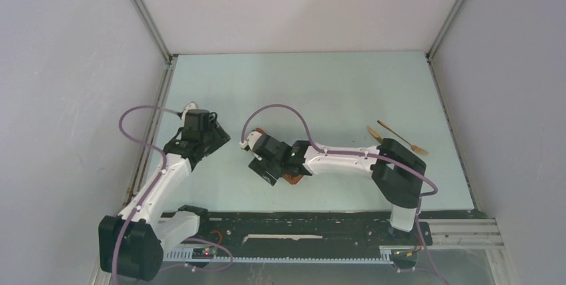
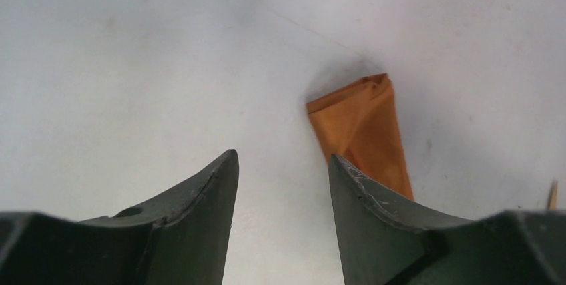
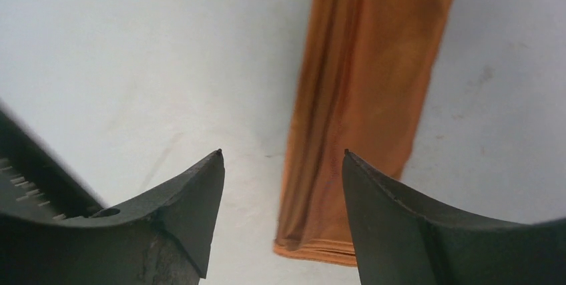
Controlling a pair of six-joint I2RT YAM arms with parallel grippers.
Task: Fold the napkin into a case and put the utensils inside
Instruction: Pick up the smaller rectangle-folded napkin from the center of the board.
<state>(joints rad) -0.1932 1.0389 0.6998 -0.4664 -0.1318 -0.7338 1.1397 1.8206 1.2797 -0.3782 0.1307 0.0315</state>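
Note:
The rust-orange napkin lies folded into a narrow strip, the case (image 1: 292,178), on the table under my right arm; only its ends show in the top view. In the left wrist view the case (image 2: 360,128) lies just beyond the right finger. In the right wrist view it (image 3: 374,78) runs away from the jaws, its near end between the fingertips. My left gripper (image 1: 223,139) (image 2: 281,158) is open and empty. My right gripper (image 1: 261,162) (image 3: 282,153) is open above the case's end, holding nothing. Two golden utensils (image 1: 400,136) lie at the right, apart from the cloth.
The pale table (image 1: 320,91) is walled by white panels at the back and both sides. A black rail (image 1: 300,221) with the arm bases runs along the near edge. A golden tip (image 2: 552,195) shows at the left wrist view's right edge.

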